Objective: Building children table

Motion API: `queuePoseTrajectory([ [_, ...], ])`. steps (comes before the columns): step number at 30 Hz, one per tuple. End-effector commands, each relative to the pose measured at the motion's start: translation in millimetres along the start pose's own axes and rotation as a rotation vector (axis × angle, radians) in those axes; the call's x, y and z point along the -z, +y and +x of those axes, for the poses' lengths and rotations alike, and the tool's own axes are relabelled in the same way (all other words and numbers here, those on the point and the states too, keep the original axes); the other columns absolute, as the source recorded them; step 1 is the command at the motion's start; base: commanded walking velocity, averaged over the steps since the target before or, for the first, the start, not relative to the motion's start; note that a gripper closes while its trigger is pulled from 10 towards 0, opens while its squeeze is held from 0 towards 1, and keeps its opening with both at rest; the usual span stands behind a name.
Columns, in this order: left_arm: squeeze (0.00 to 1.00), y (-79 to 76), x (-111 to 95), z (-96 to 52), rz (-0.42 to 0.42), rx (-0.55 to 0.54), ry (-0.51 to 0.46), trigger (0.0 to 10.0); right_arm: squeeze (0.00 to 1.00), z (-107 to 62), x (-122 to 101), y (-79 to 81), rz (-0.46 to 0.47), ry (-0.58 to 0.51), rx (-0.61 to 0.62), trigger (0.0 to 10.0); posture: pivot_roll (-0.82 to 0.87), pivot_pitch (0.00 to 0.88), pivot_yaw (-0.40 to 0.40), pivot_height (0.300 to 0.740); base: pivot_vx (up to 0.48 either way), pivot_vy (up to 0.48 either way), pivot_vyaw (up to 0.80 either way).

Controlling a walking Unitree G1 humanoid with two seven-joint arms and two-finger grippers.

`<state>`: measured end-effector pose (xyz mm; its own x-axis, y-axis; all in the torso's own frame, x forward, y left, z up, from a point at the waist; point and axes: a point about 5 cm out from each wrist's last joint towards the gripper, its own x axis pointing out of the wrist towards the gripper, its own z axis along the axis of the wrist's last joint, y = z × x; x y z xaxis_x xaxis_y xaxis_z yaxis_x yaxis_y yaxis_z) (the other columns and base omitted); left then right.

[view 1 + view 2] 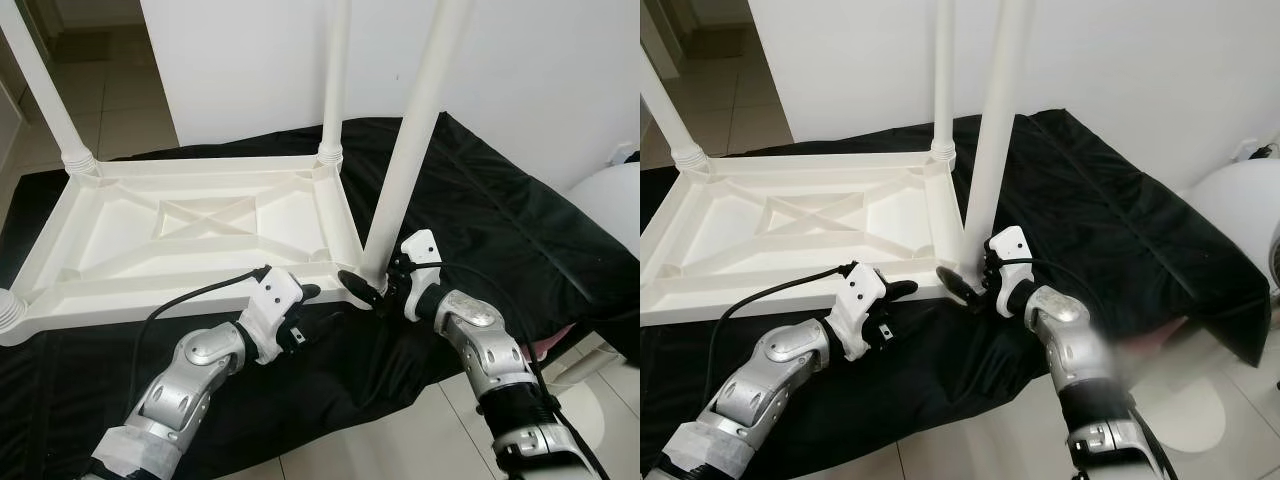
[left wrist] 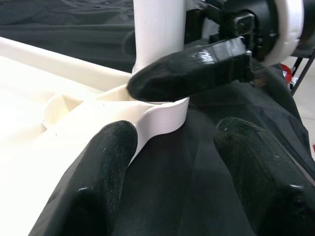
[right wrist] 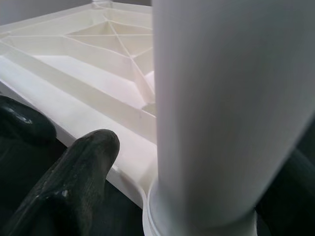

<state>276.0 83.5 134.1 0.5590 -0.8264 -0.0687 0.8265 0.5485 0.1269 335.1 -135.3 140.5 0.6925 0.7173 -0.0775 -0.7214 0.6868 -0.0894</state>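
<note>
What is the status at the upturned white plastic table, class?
Right gripper open around near-corner white plastic leg, leg leaning. Left gripper open beside upturned white plastic tabletop. Black cloth underneath; nothing obstructing.

An upturned white table (image 1: 790, 225) lies on black cloth (image 1: 1110, 240); the right gripper (image 1: 975, 282) is open around the leg (image 1: 990, 130) at its near right corner.

No text, label, brand, number or sign can be read in any of the views. The white plastic table top (image 1: 200, 230), its legs and the black cloth (image 1: 500, 230) beneath are plain and unmarked.
</note>
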Motion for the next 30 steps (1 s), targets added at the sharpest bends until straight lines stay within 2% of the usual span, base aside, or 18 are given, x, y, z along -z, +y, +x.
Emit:
queuePoseTrajectory([
  [1,0.00,-2.2,-0.2,-0.5,-0.006,0.046,0.004,10.0,0.00,1.6,0.6,-0.9,-0.015,0.009,-0.018,10.0,-0.06,0.027,-0.008,0.740,0.000,0.000,0.00],
  [4,0.00,-2.9,-0.2,-0.6,-0.009,0.042,0.003,10.0,0.00,9.1,-2.4,-6.1,-0.041,0.022,-0.026,10.0,-0.05,0.027,-0.012,0.740,0.000,0.000,0.00],
  [5,0.00,-3.3,-0.3,-0.7,-0.009,0.041,0.002,10.0,0.00,11.9,-3.7,-6.8,-0.045,0.022,-0.031,8.9,-0.05,0.027,-0.012,0.740,0.000,0.000,0.00],
  [7,0.00,-3.3,-0.3,-0.7,-0.009,0.041,0.002,10.0,0.00,11.9,-3.7,-6.8,-0.045,0.022,-0.031,8.9,-0.05,0.027,-0.012,0.740,0.000,0.000,0.00],
  [8,0.00,-3.5,-0.4,-0.8,-0.011,0.039,0.001,10.0,0.00,14.2,-4.7,-7.1,-0.052,0.021,-0.035,4.9,-0.05,0.028,-0.014,0.740,0.000,0.000,0.00],
  [11,0.00,-3.5,-0.5,-1.7,-0.012,0.034,0.001,10.0,0.00,20.2,-4.7,-6.8,-0.067,0.021,-0.053,3.6,-0.04,0.029,-0.018,0.740,0.000,0.000,0.00],
  [12,0.00,-3.5,-0.5,-1.7,-0.012,0.034,0.001,10.0,0.00,20.2,-4.7,-6.8,-0.067,0.021,-0.053,3.6,-0.04,0.029,-0.018,0.740,0.000,0.000,0.00],
  [13,0.00,-3.1,-0.6,-2.5,-0.014,0.030,0.001,10.0,0.00,21.9,-3.5,-6.3,-0.073,0.021,-0.066,0.5,-0.04,0.029,-0.018,0.740,0.000,0.000,0.00],
  [14,0.00,-3.1,-0.6,-2.5,-0.014,0.030,0.001,10.0,0.00,21.9,-3.5,-6.3,-0.073,0.021,-0.066,0.5,-0.04,0.029,-0.018,0.740,0.000,0.000,0.00],
  [15,0.00,-3.1,-0.4,-3.4,-0.015,0.028,0.003,10.0,0.00,21.8,-1.5,-5.8,-0.074,0.023,-0.076,0.0,-0.04,0.031,-0.018,0.740,0.000,0.000,0.00],
  [17,0.00,-3.0,-0.3,-4.1,-0.016,0.027,0.004,10.0,0.00,21.5,0.1,-5.7,-0.074,0.023,-0.083,0.0,-0.04,0.031,-0.018,0.740,0.000,0.000,0.00],
  [18,0.00,-3.6,0.2,-5.0,-0.017,0.026,0.005,10.0,0.00,18.8,2.8,-6.2,-0.058,0.018,-0.069,1.7,-0.03,0.033,-0.018,0.740,0.000,0.000,0.00],
  [19,0.00,-3.6,0.2,-5.0,-0.017,0.026,0.005,10.0,0.00,18.8,2.8,-6.2,-0.058,0.018,-0.069,1.7,-0.03,0.033,-0.018,0.740,0.000,0.000,0.00],
  [20,0.00,-4.1,0.5,-5.3,-0.018,0.025,0.006,10.0,0.00,16.6,3.9,-6.2,-0.043,0.009,-0.055,4.6,-0.03,0.033,-0.018,0.740,0.000,0.000,0.00],
  [21,0.00,-4.1,0.5,-5.3,-0.018,0.025,0.006,10.0,0.00,16.6,3.9,-6.2,-0.043,0.009,-0.055,4.6,-0.03,0.033,-0.018,0.740,0.000,0.000,0.00],
  [22,0.00,-4.5,0.8,-5.9,-0.020,0.024,0.006,10.0,0.00,15.3,4.9,-5.7,-0.030,0.001,-0.050,10.0,-0.03,0.035,-0.016,0.740,0.000,0.000,0.00],
  [27,0.00,-5.4,1.2,-6.7,-0.020,0.027,0.010,10.0,0.00,14.9,5.8,-5.5,-0.005,-0.019,0.021,10.0,-0.04,0.036,-0.013,0.740,0.000,0.000,0.00],
  [30,0.00,-5.3,1.9,-8.1,-0.019,0.029,0.016,10.0,0.00,16.0,5.0,-5.4,0.038,-0.048,0.167,10.0,-0.04,0.038,-0.007,0.740,0.000,0.000,0.00],
])
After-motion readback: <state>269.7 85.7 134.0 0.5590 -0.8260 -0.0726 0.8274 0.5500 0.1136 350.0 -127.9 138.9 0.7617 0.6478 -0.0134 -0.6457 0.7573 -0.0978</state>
